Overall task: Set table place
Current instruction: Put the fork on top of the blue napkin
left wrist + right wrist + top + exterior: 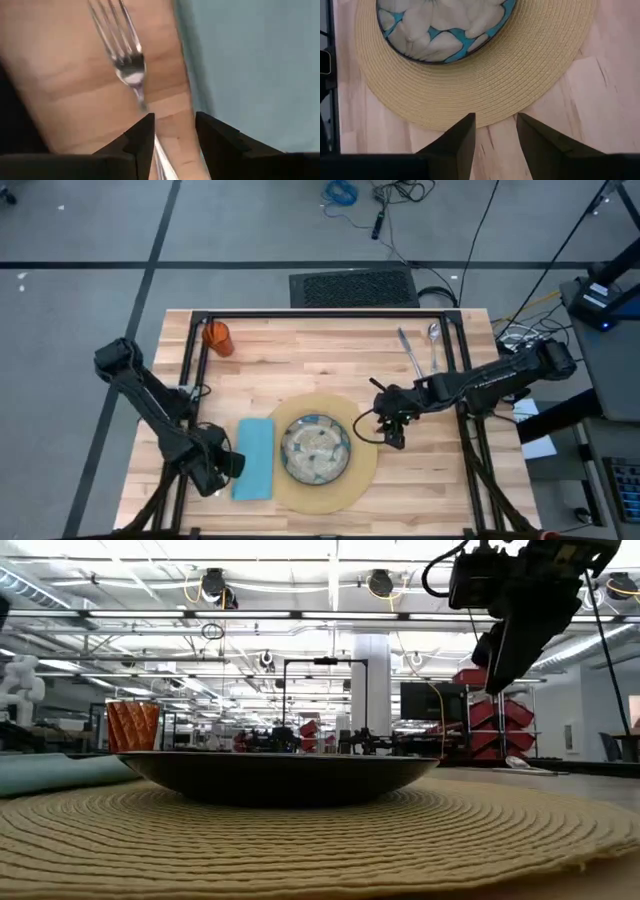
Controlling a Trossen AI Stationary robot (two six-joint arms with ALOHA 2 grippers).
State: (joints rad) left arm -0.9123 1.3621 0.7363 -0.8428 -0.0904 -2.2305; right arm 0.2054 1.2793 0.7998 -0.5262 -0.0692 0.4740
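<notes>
Two dark arms here, matte black from base to tip, built of slim tubular links with chunkier rounded joint housings. The left arm [150,405] shows a blocky black shoulder; the right arm [480,380] carries pale lettering along its forearm, too small to read. Thin black cables loop beside the wrists. Each gripper's fingers [455,145] are black, wedge-shaped, flat-faced

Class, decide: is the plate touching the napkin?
Apart. The high view shows a strip of tan mat between the plate and the napkin.
</notes>
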